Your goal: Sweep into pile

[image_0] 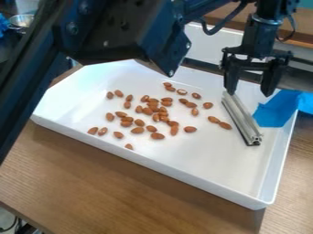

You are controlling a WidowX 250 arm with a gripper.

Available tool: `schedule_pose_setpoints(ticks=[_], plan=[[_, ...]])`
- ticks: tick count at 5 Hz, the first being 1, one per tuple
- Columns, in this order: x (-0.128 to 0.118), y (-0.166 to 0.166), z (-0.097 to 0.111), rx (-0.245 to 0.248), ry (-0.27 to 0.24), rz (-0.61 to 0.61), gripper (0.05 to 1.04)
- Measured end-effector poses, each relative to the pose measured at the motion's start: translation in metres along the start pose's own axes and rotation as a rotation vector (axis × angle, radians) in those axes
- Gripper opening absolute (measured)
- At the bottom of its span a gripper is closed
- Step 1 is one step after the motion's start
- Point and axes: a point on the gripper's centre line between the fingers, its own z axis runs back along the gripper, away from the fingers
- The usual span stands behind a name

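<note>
We see the black gripper [249, 93] hanging down in the upper right of the frame, over the far right part of the white tray [202, 155]. Its two fingers stand apart, with a gap between their tips. Just below the tip on the left side of the frame, we find the upper end of a silvery metal bar [242, 119]; we cannot tell whether the two touch. The bar slants down from there toward the right, its lower end on the tray floor, with a dark strip along its left edge.

The almonds [153, 109] lie loose on the tray, mostly around the centre and left of centre in the frame. We see them thickest in the middle, some touching one another, with others strewn around that cluster. Two lie close together off to the right, between the cluster and the bar, and a single one sits lowest, near the tray's front wall.

A blue piece of material [275, 109] lies over the tray's right side, just beside the bar. Under the tray we see a brown wooden table [92, 183], and in the upper left corner a metal bowl [22, 20].
</note>
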Motion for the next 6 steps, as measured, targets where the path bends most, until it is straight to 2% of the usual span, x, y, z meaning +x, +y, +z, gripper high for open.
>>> schedule_pose_setpoints(ticks=[1,2,3,4,5,6], plan=[[-0.002,0.001,-0.027,0.045,0.042,-0.004,1.0],[0.0,0.0,-0.036,0.04,0.038,-0.013,1.0],[0.004,0.007,-0.054,0.05,0.042,-0.021,1.0],[0.005,0.01,-0.049,0.019,0.01,-0.045,0.945],[0.005,0.012,-0.052,0.012,-0.009,-0.075,0.699],[0.005,0.014,-0.049,-0.002,-0.01,-0.096,0.398]])
